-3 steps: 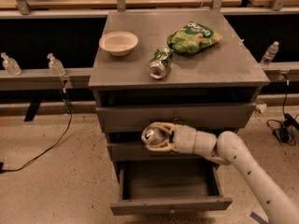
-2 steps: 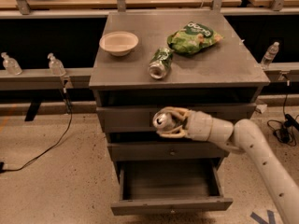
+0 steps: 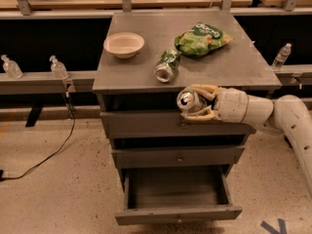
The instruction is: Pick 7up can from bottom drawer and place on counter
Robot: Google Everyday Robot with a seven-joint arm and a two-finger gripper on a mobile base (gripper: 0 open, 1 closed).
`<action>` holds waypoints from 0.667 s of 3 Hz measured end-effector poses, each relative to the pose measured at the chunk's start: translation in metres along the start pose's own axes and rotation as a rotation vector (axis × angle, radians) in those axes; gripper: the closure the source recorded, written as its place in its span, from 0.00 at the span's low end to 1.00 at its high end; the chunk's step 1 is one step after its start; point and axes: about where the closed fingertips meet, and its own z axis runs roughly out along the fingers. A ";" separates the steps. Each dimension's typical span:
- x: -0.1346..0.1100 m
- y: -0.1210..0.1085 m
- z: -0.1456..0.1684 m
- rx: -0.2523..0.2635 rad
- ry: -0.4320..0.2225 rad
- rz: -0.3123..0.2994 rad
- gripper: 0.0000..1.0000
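My gripper (image 3: pixel 189 103) is shut on the 7up can (image 3: pixel 186 101), a silvery can held on its side with its shiny end facing left. It hangs in front of the top drawer front, just below the counter's front edge. The counter (image 3: pixel 234 65) is the grey metal top of the cabinet. The bottom drawer (image 3: pixel 178 214) is pulled open below and looks empty. My white arm reaches in from the right.
On the counter lie a darker green can (image 3: pixel 167 66) on its side, a pale bowl (image 3: pixel 124 44) and a green chip bag (image 3: pixel 202 39). Small bottles (image 3: pixel 58 68) stand on a ledge at the left, one bottle (image 3: pixel 282 55) at the right. A cable (image 3: pixel 48 152) runs over the floor.
My gripper has risen with the 7up can from in front of the middle drawer to just under the counter's front edge, and has moved to the right.
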 end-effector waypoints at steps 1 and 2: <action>-0.032 -0.018 -0.014 -0.014 -0.009 -0.035 1.00; -0.068 -0.033 -0.025 -0.031 -0.036 -0.056 1.00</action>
